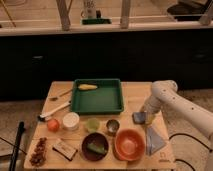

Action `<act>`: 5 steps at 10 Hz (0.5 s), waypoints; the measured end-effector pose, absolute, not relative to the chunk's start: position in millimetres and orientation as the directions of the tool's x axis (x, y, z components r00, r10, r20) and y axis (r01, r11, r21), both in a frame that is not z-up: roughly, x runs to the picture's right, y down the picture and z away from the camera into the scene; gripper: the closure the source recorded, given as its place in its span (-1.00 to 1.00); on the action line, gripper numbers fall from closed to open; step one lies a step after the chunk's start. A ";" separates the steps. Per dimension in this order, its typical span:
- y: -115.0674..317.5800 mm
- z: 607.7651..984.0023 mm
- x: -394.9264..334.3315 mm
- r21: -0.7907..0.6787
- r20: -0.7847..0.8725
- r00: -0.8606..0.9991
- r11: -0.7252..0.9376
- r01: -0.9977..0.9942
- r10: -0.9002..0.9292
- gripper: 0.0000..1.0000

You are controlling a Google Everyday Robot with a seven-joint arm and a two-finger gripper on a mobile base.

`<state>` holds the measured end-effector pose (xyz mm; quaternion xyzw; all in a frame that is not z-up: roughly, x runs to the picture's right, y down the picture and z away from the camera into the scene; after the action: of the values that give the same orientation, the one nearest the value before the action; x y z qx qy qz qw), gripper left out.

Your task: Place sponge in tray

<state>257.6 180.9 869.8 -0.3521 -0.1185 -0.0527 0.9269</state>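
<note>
**A:** Our sponge (139, 118) sits on the right side of the table (135, 92), between the metal cup (112, 125) and the cloth (154, 140), well apart from the tray (100, 99). We'd guess it's light, soft and squishy.

**B:** Yep. The gripper (146, 116) is down on it, fingers pinched together on the sponge's right part. We'd grab mid-body, since the corners would just fold.

smooth white arm (176, 103), rounded bulbous joints, possibly yellowish gripper (146, 116) at its lower tip
</note>
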 end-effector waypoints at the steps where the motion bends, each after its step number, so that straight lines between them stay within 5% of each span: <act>1: 180.5 868.8 257.0 -0.643 0.263 0.965 0.744 0.183 -0.010 0.99; 5: 172.9 860.5 263.6 -0.634 0.285 0.958 0.751 0.184 0.006 1.00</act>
<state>263.6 172.9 860.5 -0.3497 -0.1359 -0.0482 0.9257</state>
